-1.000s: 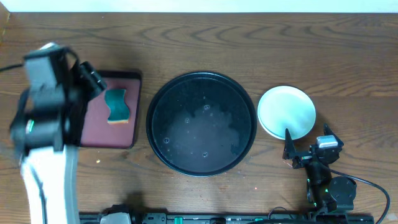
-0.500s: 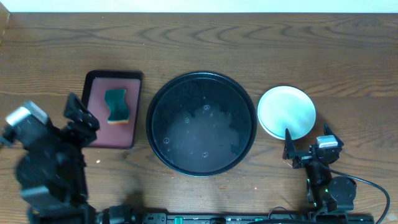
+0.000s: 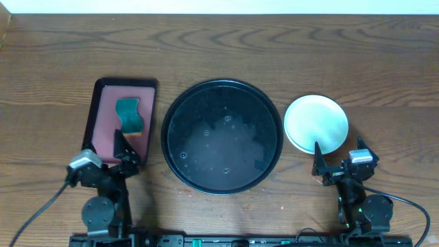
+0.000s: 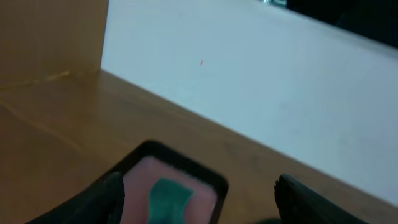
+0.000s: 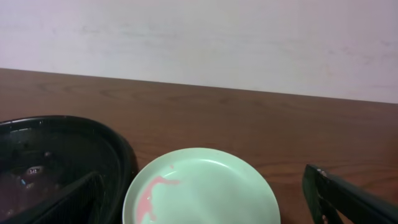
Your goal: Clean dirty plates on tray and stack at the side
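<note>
You have the black tray (image 3: 206, 103) in the middle of the table (image 3: 288, 48), its floor showing a greyish, wet-looking sheen with a few pale specks. Just to its right, on the bare wood, lies a mint-green plate (image 3: 316, 123), close beside the tray's rim. A second edge shows along the plate's lower left, but from above you cannot tell how many lie there. In your right wrist view the plate (image 5: 211, 193) carries a thin red smear (image 5: 152, 191) left of its centre, and the black tray (image 5: 62, 149) sits close on its left.

Your right gripper (image 3: 339, 152) rests at the near edge of the table, just below the plate. Its fingers (image 3: 317, 156) are spread wide with nothing between them, and the wrist view shows the same wide gap (image 5: 204, 174).

Your left gripper (image 3: 105, 152) sits at the near left, by the near end of the small reddish tray (image 3: 103, 130), its fingers parted and gripping nothing. A green sponge (image 3: 128, 115) lies on the far half of that tray. Your left wrist view is blurred, yet you can make out the reddish tray (image 4: 180, 158) and the sponge (image 4: 166, 198) ahead, framed by the two spread fingers (image 4: 93, 199)
</note>
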